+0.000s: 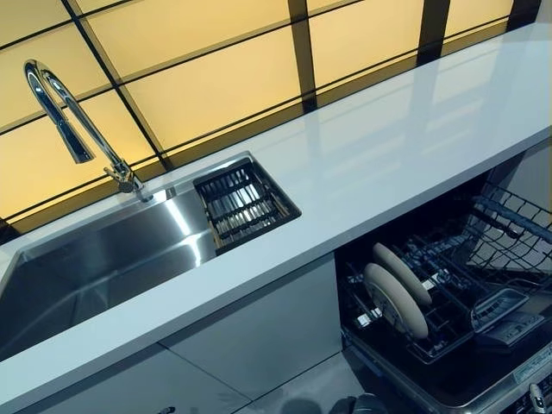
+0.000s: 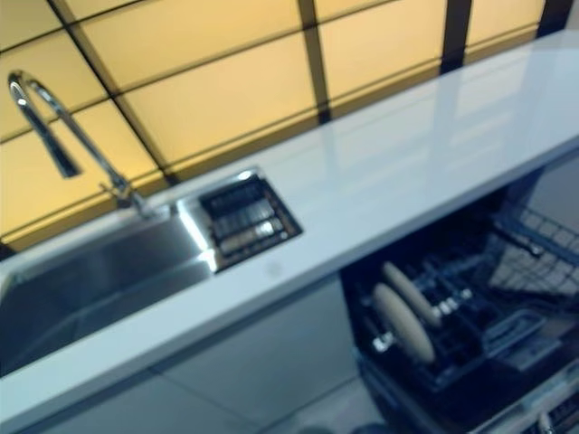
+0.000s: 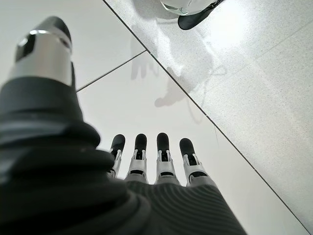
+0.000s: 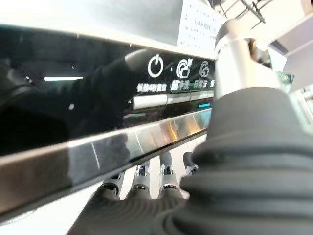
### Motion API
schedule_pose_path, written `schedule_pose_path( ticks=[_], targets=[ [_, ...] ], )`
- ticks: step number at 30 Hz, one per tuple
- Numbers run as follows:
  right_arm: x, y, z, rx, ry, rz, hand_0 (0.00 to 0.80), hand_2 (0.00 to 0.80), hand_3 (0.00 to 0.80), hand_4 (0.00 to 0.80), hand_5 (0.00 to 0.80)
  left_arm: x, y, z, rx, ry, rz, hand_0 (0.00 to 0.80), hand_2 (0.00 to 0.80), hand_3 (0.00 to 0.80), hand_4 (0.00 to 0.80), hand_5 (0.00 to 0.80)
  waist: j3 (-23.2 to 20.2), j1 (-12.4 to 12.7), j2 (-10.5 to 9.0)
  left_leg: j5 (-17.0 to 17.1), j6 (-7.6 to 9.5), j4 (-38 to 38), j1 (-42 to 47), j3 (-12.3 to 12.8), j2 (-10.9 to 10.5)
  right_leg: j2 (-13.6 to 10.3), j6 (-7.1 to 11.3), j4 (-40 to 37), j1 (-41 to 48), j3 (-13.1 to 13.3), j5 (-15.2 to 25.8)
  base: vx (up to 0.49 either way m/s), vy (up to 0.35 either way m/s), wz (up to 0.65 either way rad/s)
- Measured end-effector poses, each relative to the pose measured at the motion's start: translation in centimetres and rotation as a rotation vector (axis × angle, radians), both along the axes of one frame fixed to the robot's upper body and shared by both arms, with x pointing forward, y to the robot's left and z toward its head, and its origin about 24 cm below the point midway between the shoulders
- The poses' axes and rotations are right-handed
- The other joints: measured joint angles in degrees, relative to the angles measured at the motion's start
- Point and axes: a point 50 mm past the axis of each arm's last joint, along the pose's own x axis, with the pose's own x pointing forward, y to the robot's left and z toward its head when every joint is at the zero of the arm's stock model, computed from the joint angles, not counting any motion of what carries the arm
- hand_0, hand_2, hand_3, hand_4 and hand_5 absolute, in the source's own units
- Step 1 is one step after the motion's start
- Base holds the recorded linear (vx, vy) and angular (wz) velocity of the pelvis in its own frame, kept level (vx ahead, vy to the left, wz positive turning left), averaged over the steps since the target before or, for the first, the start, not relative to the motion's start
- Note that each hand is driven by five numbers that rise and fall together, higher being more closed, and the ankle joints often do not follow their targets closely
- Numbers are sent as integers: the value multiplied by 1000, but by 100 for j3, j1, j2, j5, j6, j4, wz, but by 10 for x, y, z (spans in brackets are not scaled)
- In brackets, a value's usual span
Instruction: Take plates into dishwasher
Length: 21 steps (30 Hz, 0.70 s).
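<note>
1. Two plates (image 1: pixel 397 289) stand on edge in the open dishwasher's lower rack (image 1: pixel 470 302), round, pale, smooth, faces parallel.
2. Left hand (image 3: pixel 156 161): fingers straight, empty, hanging over the pale tiled floor (image 3: pixel 254 88).
3. Right hand (image 4: pixel 161 183): fingers visible just below the dishwasher door's glossy black edge (image 4: pixel 98 152); no loose object held, grip on the door unreadable.
4. Right hand judged nearer the rack.
5. White countertop (image 1: pixel 371 164) and steel sink (image 1: pixel 112 259): no further plates visible.
</note>
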Motion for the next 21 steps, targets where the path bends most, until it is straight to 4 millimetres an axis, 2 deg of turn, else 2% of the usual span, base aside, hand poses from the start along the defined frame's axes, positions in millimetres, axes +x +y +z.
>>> schedule_pose_path(
  ticks=[8, 17, 20, 21],
  targets=[
    [15, 12, 4, -5, -47, 69, 0, 0, 0, 0, 0, -1, 0, 0, 5, 12, 7, 0, 0, 0, 0, 0, 23, 6, -34, 24, 40, -113, -39, -116, 13, 11, 92, -193, 31, -161, 55, 38, -7, -2],
    [28, 23, 7, 4, -83, 149, 0, 0, 0, 0, 0, -4, 3, -1, 9, 19, 34, 0, 0, 0, 0, 0, 94, 52, -162, 73, 97, -346, -45, -162, 11, 55, 152, -329, 98, -173, 90, 68, -7, 12],
    [34, 26, 10, -4, -113, 187, 0, 0, 0, 0, 0, -15, 4, -3, 10, 42, 45, 0, 0, 0, 0, 0, 79, 83, -102, 159, 145, -464, -59, -219, 82, 110, 204, -420, 139, -263, 113, 95, -42, 8],
    [29, 24, 6, 2, -107, 198, 0, 0, 0, 0, 0, -14, 9, -2, 22, 40, 52, 0, 0, 0, 0, 0, 82, 116, -151, 178, 164, -432, -108, -254, 121, 156, 53, 82, 104, -37, 16, 127, -116, 29]
  ],
)
